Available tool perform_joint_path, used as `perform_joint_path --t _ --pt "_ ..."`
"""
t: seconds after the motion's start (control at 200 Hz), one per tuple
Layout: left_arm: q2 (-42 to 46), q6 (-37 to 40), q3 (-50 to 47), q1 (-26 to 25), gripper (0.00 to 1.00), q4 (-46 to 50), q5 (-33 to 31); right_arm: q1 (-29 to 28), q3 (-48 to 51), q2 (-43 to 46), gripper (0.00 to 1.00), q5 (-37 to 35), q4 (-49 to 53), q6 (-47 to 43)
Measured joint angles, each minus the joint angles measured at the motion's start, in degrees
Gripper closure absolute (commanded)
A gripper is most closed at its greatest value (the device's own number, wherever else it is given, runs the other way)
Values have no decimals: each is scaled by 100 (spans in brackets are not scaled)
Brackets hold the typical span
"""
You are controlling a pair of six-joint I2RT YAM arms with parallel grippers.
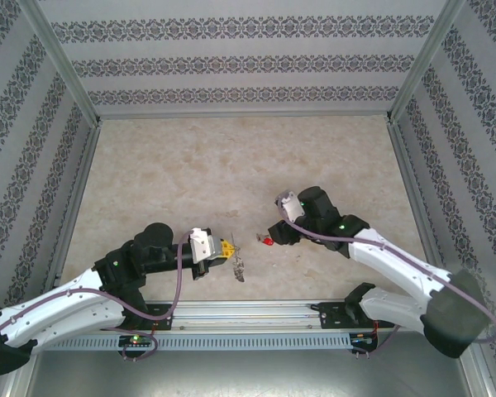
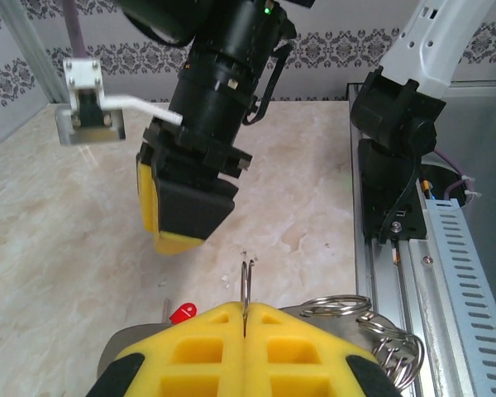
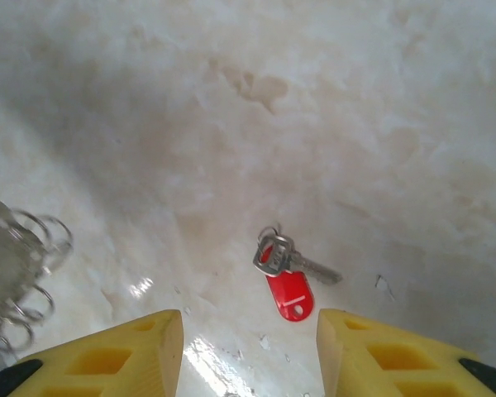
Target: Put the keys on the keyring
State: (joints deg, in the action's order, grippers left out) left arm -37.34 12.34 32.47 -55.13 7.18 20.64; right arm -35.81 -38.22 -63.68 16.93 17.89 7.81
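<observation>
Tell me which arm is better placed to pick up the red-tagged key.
Right. The right gripper hangs open just over the red-tagged key, which lies free on the table. The left gripper is shut on the keyring.

Beige, pale-veined marbling covers the table (image 1: 231, 165). The walls (image 1: 248, 62) are pale grey, banded with dark damask ornament. Lower centre: key (image 3: 289, 291), red tag, silver blade. Left of the key: keyring (image 2: 380, 339), silvery grey. Left gripper (image 2: 245, 318) and right gripper (image 3: 250, 331): yellow pads, black bodies.

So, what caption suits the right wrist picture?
Open right pincer hovers above the red-tagged key lying on the marble table.
</observation>
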Motion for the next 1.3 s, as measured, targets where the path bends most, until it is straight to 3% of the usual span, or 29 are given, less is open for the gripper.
perform_joint_path --t 0.515,1.304 --pt "258 -177 -98 0 100 -35 -323 -411 -852 -1928 61 -280 76 -201" --pt "400 -282 -98 0 100 -13 -592 -645 -1460 -2997 64 -518 146 -514"
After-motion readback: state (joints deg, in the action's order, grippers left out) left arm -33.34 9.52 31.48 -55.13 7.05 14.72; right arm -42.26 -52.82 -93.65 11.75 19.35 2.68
